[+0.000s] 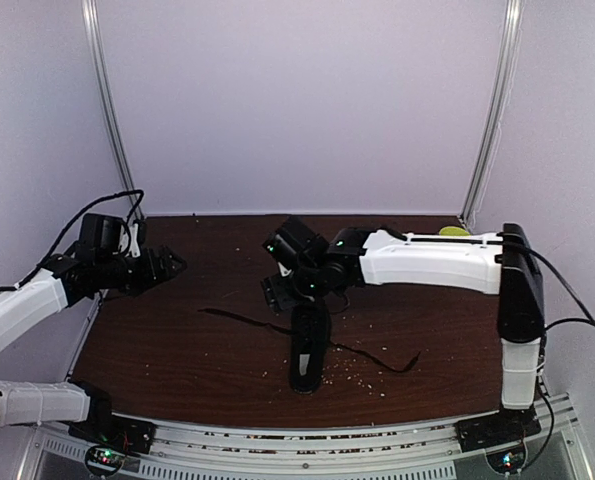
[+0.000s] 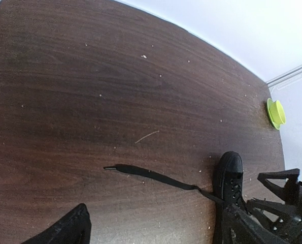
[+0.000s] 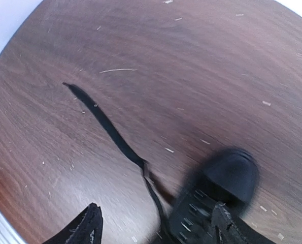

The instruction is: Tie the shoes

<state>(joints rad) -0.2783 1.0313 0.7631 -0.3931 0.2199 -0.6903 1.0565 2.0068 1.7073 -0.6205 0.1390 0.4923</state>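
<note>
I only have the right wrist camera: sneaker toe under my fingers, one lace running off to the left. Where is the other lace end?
Observer: The second lace trails from the sneaker to its right and lies loose on the table.
Operator: Where is the left gripper?
Observer: The left gripper hangs over the table's left side, holding nothing, well apart from the sneaker and from the left lace.
Operator: Is anything else on the table that I can't see?
Observer: A green bowl sits at the far right corner, behind the right arm.
</note>
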